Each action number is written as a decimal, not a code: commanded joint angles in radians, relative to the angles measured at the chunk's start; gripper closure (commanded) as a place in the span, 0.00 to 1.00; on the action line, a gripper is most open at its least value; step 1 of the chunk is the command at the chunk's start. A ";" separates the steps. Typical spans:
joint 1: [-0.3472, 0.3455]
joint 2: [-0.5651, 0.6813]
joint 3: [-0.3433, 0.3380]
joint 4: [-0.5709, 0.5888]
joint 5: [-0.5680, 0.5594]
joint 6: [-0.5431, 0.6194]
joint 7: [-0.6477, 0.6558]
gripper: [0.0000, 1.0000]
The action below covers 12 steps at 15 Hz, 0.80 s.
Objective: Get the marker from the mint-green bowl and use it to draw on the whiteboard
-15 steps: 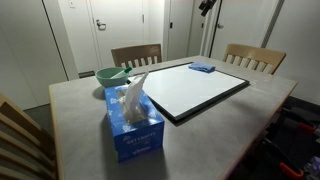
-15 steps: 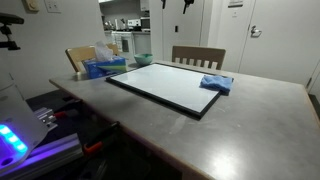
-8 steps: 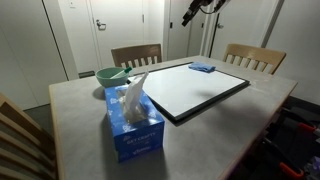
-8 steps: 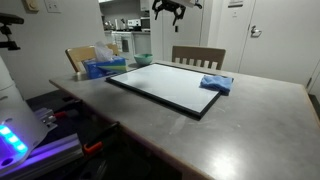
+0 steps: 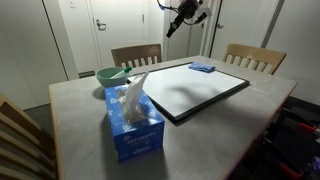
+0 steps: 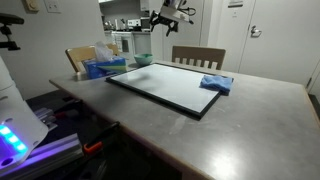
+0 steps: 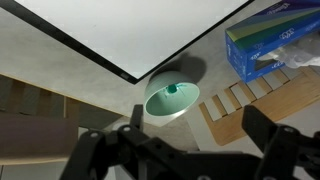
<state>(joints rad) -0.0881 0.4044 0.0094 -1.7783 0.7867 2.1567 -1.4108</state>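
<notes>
Spanning much of the table (image 5: 235, 130), the whiteboard (image 5: 195, 90) lay flat. High above, the gripper (image 7: 185, 150) hung spread wide and empty, facing the mint-green bowl (image 7: 172, 105). The marker (image 7: 172, 89) inside it probably was light, stiff and slick, best pinched across its barrel near the raised end.

The bowl (image 5: 110, 74) is mint-green. The whiteboard (image 5: 195, 90) is white, its frame black. The tissue box (image 5: 138, 130) and cloth (image 5: 202, 68) are blue.

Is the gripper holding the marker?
No, in the wrist view the gripper stands wide open and empty, well above the mint-green bowl.
</notes>
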 commanded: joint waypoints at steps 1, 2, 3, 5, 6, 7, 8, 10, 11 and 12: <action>-0.011 0.071 0.044 0.071 0.011 0.027 -0.016 0.00; -0.009 0.080 0.048 0.080 0.005 0.032 0.003 0.00; -0.014 0.045 0.046 0.040 -0.006 0.020 0.006 0.00; -0.013 0.063 0.054 0.055 -0.007 0.023 0.008 0.00; -0.014 0.066 0.055 0.060 -0.007 0.024 0.009 0.00; -0.014 0.068 0.055 0.063 -0.007 0.024 0.009 0.00; -0.004 0.060 0.049 0.049 -0.019 0.055 0.015 0.00; 0.000 0.088 0.060 0.061 -0.023 0.076 -0.017 0.00; 0.001 0.105 0.068 0.071 -0.023 0.082 -0.028 0.00; 0.001 0.140 0.076 0.104 -0.029 0.078 -0.035 0.00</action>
<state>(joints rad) -0.0846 0.4842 0.0583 -1.7147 0.7766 2.2043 -1.4122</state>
